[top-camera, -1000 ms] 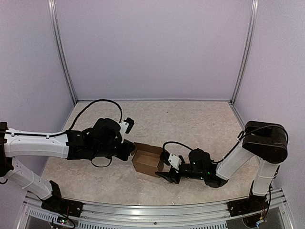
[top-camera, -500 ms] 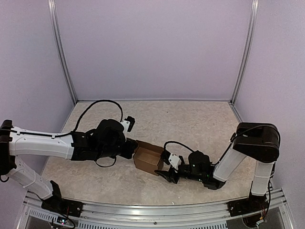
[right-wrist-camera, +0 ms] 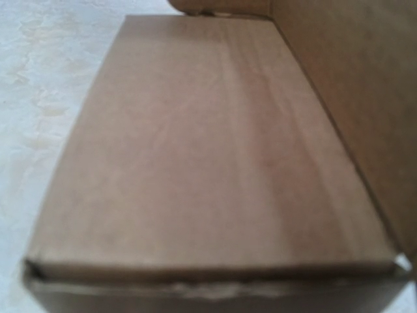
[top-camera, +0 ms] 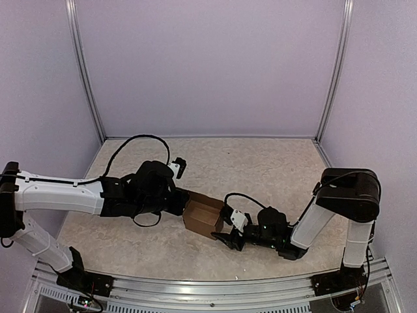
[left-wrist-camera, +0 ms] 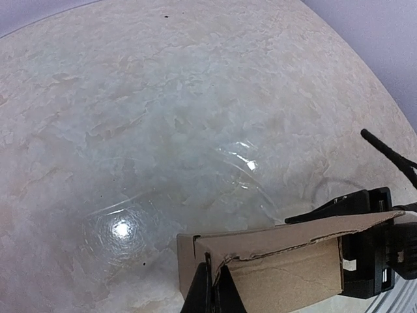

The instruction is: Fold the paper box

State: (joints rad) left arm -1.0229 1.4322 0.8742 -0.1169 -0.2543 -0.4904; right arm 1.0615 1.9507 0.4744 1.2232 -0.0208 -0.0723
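The paper box point(top-camera: 203, 217) is a small open brown cardboard box standing on the table between my two arms. In the left wrist view its near wall point(left-wrist-camera: 287, 267) has a torn, ragged top edge. My left gripper point(top-camera: 182, 203) is shut on the box's left corner wall, its fingertips point(left-wrist-camera: 215, 291) pinching the cardboard. My right gripper point(top-camera: 225, 237) lies low at the box's right side, jaws spread, and also shows in the left wrist view point(left-wrist-camera: 368, 261). The right wrist view is filled by a blurred brown box panel point(right-wrist-camera: 208, 150), and its own fingers are hidden.
The table is a pale marbled surface point(top-camera: 260, 169), enclosed by lilac walls with metal corner posts point(top-camera: 86, 78). A metal rail point(top-camera: 208, 297) runs along the near edge. A black cable point(top-camera: 140, 139) loops above the left arm.
My left arm has crept a little to the right toward the box, keeping its pinch. The right arm's elbow has drawn in to the left. The box has barely moved.
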